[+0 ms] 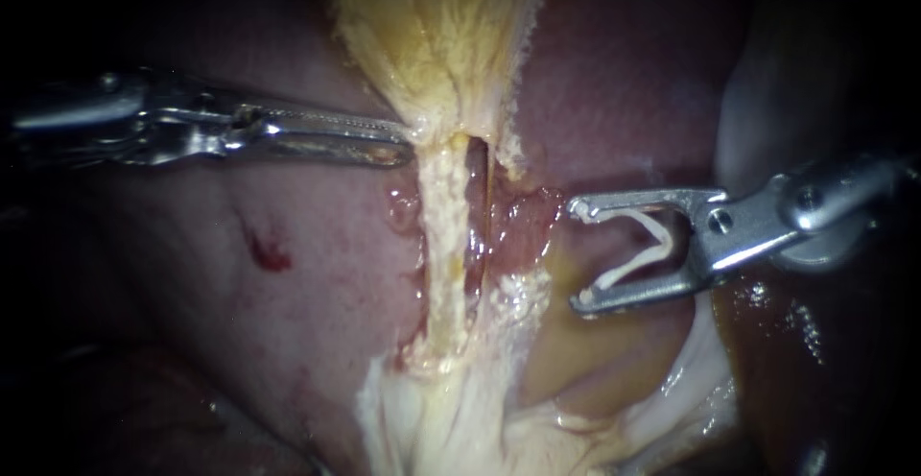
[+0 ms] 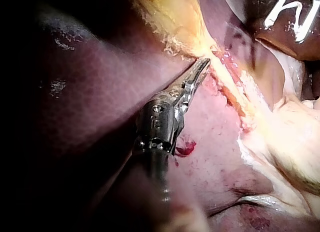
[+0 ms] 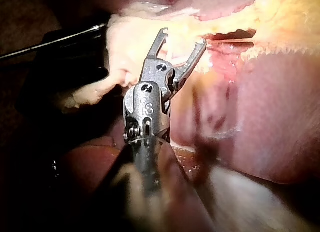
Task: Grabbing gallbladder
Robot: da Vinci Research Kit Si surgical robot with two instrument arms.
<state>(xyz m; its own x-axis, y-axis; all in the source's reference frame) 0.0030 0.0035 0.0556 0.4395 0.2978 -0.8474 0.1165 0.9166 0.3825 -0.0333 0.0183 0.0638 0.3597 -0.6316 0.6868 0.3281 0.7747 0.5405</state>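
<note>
Two instruments: the left instrument (image 1: 408, 143) has its jaws pinched on the one gallbladder (image 1: 432, 35); the right instrument (image 1: 578, 255), jaws spread wide, holds one white clip (image 1: 660, 243).

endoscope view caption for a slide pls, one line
Left instrument grips the gallbladder at its narrow end; right instrument holds a white clip in its jaws nearby.

a, left instrument (image 1: 403, 145): bright steel tool, long and slender with finely toothed inner faces, on a hinged steel wrist with round pivot screws and a dark shaft. b, right instrument (image 1: 580, 253): shorter, broader steel tool with hooked tips, one round pivot screw, rounded steel wrist, dark shaft.
</note>
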